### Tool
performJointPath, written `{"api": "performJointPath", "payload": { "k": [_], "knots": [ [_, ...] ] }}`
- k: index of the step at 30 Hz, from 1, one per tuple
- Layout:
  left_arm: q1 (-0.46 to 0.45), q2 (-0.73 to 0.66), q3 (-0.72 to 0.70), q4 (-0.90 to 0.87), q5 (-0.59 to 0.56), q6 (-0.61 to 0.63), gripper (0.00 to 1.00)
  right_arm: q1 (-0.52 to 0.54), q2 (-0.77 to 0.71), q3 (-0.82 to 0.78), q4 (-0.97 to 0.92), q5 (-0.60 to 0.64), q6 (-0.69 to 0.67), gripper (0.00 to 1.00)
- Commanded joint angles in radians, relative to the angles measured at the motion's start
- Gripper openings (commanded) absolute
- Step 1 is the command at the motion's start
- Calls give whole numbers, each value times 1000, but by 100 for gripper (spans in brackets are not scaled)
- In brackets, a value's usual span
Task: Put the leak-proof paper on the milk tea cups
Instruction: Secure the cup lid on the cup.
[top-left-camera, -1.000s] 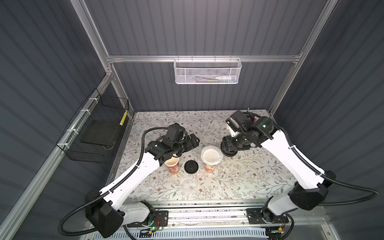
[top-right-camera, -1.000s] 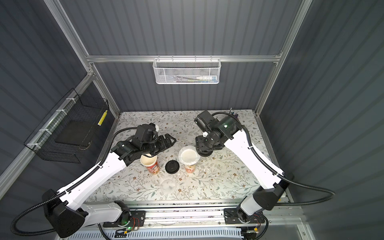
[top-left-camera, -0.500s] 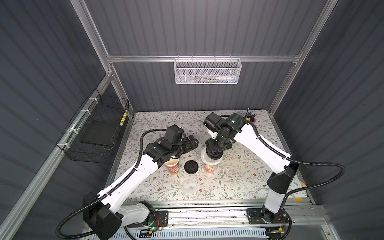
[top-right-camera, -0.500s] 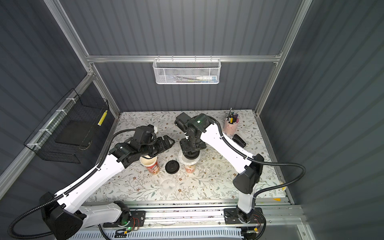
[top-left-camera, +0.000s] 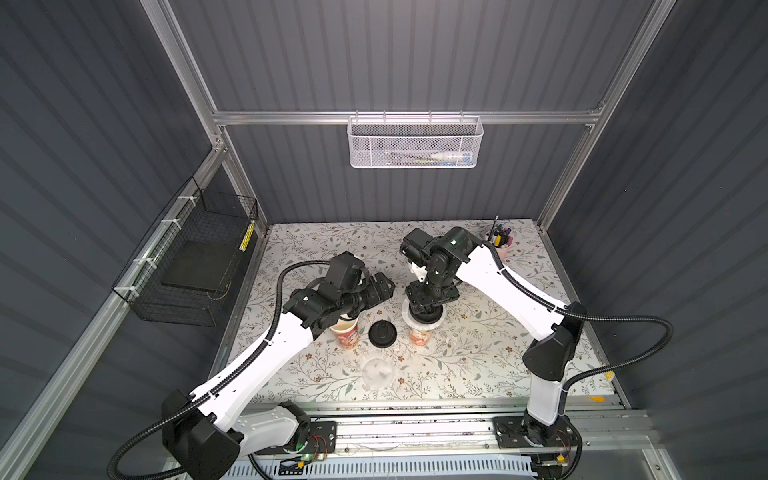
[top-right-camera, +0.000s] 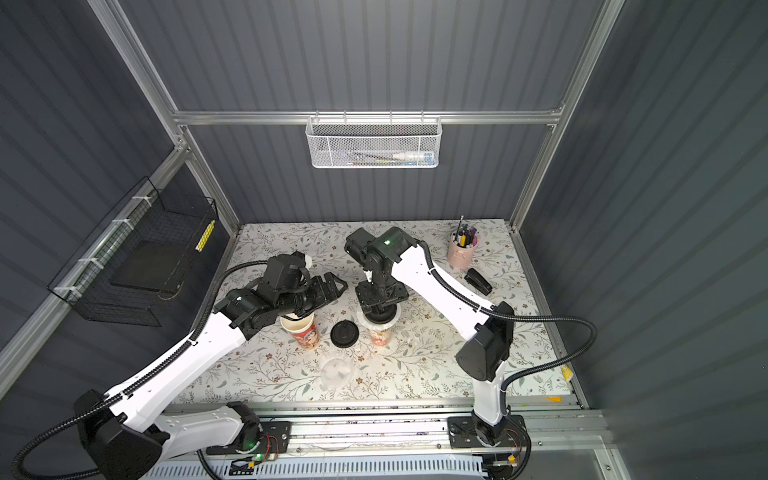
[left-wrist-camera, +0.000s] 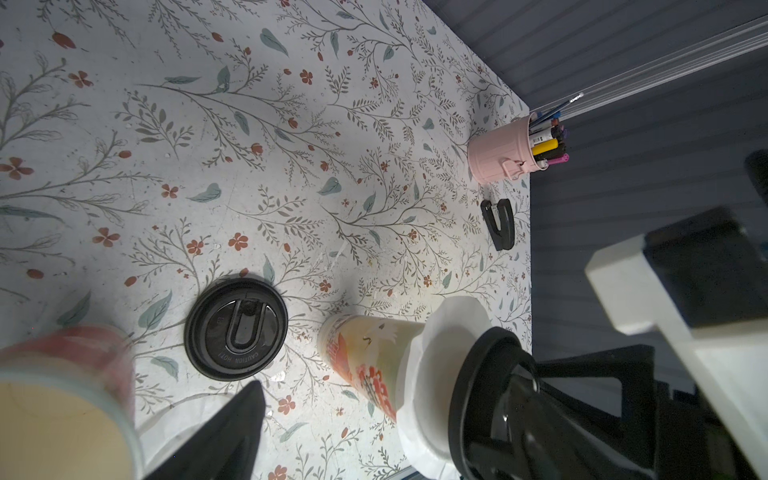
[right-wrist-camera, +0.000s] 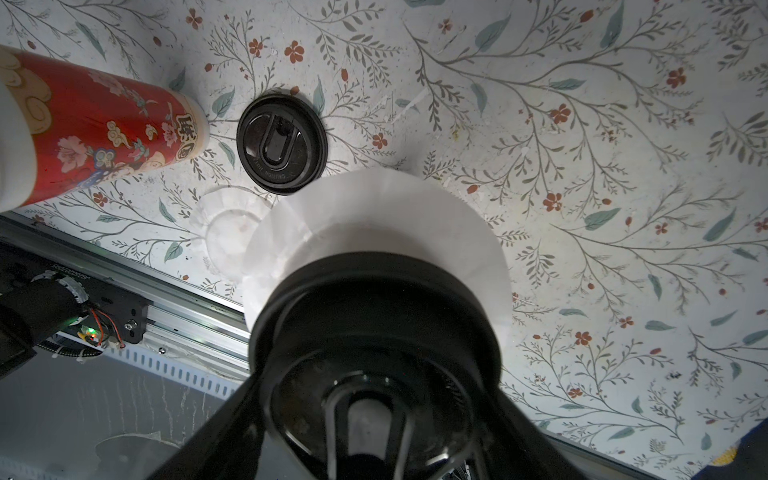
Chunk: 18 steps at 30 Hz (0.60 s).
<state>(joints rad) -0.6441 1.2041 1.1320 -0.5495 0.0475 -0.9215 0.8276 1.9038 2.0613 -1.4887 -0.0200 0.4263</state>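
- Left gripper (top-left-camera: 386, 287), jaws apart and empty, hangs just beyond the uncovered left cup (top-left-camera: 347, 332).
- Loose sheet (top-left-camera: 377, 371) lies flat on the table (top-left-camera: 478, 353) before the spare lid (top-left-camera: 381, 333), apart from both grippers.
- Right gripper (top-left-camera: 424, 313) is clamped on the black lid (right-wrist-camera: 374, 316), directly over the covering sheet (right-wrist-camera: 374, 216) on the right cup (top-left-camera: 419, 338).

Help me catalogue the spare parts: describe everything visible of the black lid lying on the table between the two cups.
The black lid is round, glossy dark plastic by its look, with a raised rim, an oblong sip tab at its centre and embossed CAUTION HOT lettering. It lies flat, top up, on the floral table, between the open cup and the paper-covered cup, apart from both. No tool touches it.
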Motion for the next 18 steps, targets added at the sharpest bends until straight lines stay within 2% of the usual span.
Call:
{"api": "performJointPath", "payload": {
  "k": [1,18],
  "knots": [
    [11,-10,-2,-18,2,-5,91,5,23,12,-23,-1,-8,74],
    [13,1,-3,-10,9,-6,91,5,35,-53,28,-21,-1,77]
  ]
}}
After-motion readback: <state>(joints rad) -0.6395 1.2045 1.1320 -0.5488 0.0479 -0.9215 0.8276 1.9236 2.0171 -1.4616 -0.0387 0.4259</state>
